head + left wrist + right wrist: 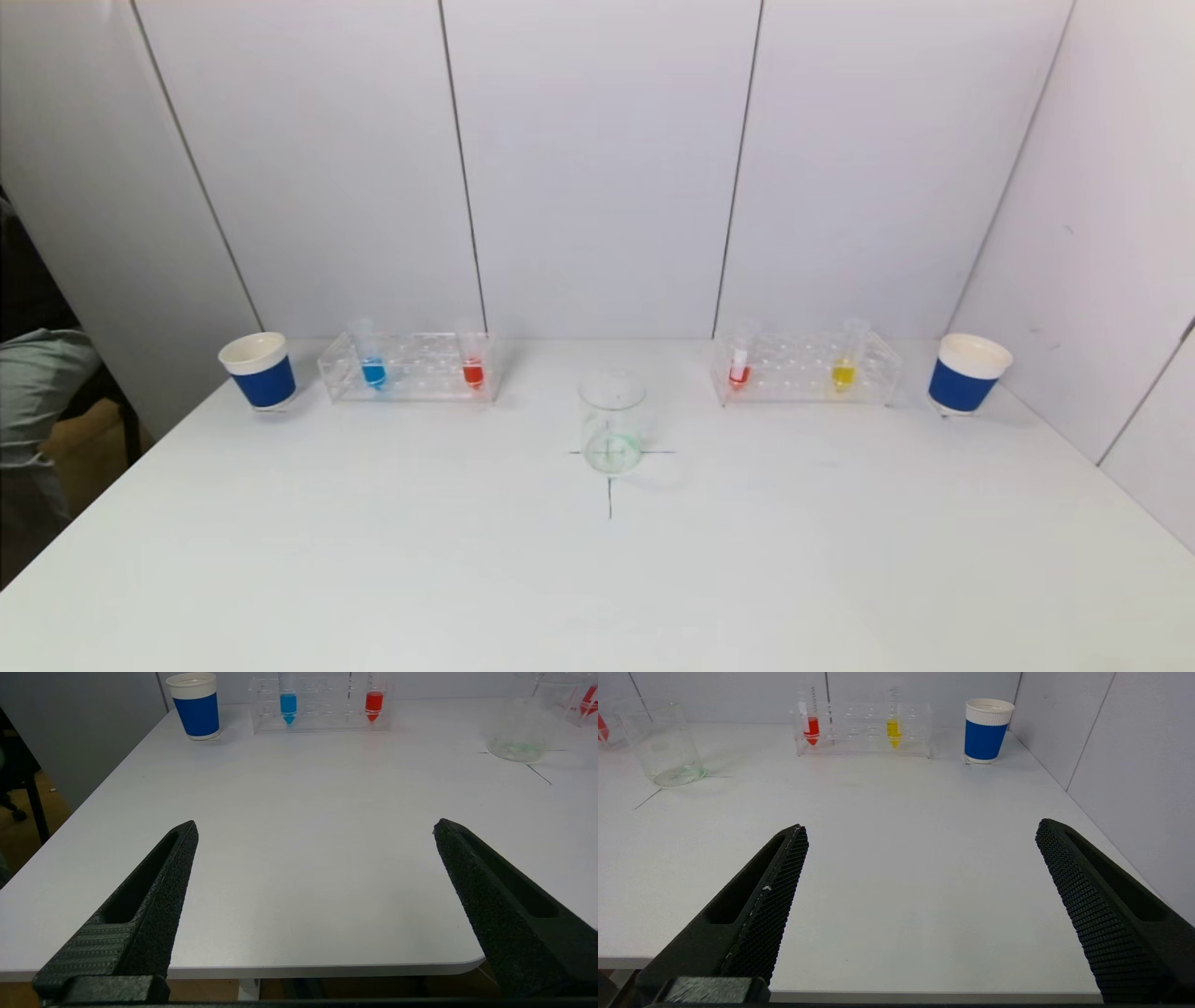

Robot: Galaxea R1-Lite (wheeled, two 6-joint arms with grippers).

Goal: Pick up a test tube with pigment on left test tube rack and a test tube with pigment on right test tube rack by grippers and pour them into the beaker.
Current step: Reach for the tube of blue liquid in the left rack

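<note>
Writing: no brand or label can be read on any item; faint graduation marks on the tubes are too small to read.
Table (373, 560): white, with a thin black cross drawn at its middle.
Beaker (611, 422): clear glass, upright on the cross, between the two racks and nearer the robot than both; only a faint greenish tint at its base.
Left rack (411, 367): clear plastic, at the back of the table on the left; holds two upright tubes.
Blue tube (372, 370): at the rack's outer end, blue pigment in its tip.
Red tube (473, 371): at the rack's inner end, red pigment.
Right rack (808, 370): clear plastic, back right; two upright tubes.
Red-orange tube (739, 371): at the inner end.
Yellow tube (843, 371): toward the outer end.
Left cup (259, 370): white with a blue sleeve, just outside the left rack; contents hidden.
Right cup (967, 374): the same kind, outside the right rack.
Left gripper (315, 828): over the table's near edge, well apart from the racks, fingers spread wide, holding nothing.
Right gripper (922, 828): likewise at the near edge, fingers wide apart, empty.
</note>
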